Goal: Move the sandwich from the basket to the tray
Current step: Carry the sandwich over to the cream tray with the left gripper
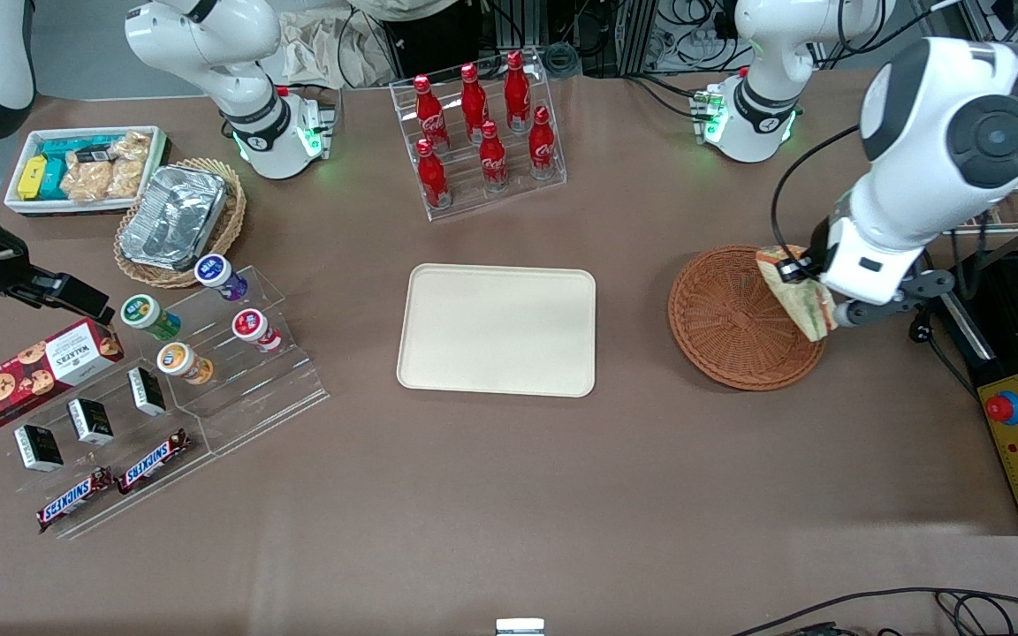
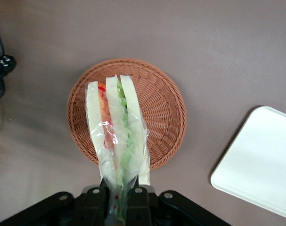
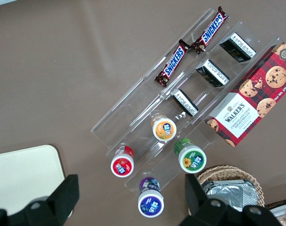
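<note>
The gripper [image 2: 118, 197] pinches the wrapped sandwich [image 2: 116, 141] by one end, lifted above the basket [image 1: 733, 322]; the tray [image 1: 498, 329] lies apart on the worktop [image 1: 509, 495].

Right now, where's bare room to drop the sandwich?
The gripper, shut on the sandwich, hangs above the basket. The tray is bare all over. Bare table lies between tray and basket. Crowded: the acrylic snack steps toward the parked arm's end, and the cola rack.

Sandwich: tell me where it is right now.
The wrapped triangular white-bread sandwich is clamped in the left arm's hand, lifted above the round reddish-brown wicker basket, toward the working arm's end of the table.
</note>
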Robot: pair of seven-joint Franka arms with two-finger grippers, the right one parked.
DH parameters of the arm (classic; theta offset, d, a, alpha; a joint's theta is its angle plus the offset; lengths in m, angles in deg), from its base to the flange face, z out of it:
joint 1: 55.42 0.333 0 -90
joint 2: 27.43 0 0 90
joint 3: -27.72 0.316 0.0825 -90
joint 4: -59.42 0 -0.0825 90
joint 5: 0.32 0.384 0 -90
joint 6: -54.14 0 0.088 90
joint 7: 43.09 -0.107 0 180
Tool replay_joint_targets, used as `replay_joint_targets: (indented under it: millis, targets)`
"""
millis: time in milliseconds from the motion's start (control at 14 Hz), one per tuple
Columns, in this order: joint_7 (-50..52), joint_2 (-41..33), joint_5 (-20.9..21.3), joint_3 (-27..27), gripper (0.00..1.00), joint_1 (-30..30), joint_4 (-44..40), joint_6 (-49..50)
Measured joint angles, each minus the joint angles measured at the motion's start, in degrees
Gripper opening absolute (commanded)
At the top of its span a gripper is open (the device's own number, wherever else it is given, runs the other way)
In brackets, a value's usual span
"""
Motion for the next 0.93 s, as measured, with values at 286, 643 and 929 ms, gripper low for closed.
replay_joint_targets:
  millis: [286,643,929]
  targets:
    - [-0.2,1.9,-0.4,-5.5,0.00,-0.1,0.0,-1.0]
    - [-0.3,6.6,-0.1,-14.0,0.04,-1.2,0.3,-7.9]
    - [0.0,12.9,9.4,-15.0,0.00,-7.9,1.2,-16.6]
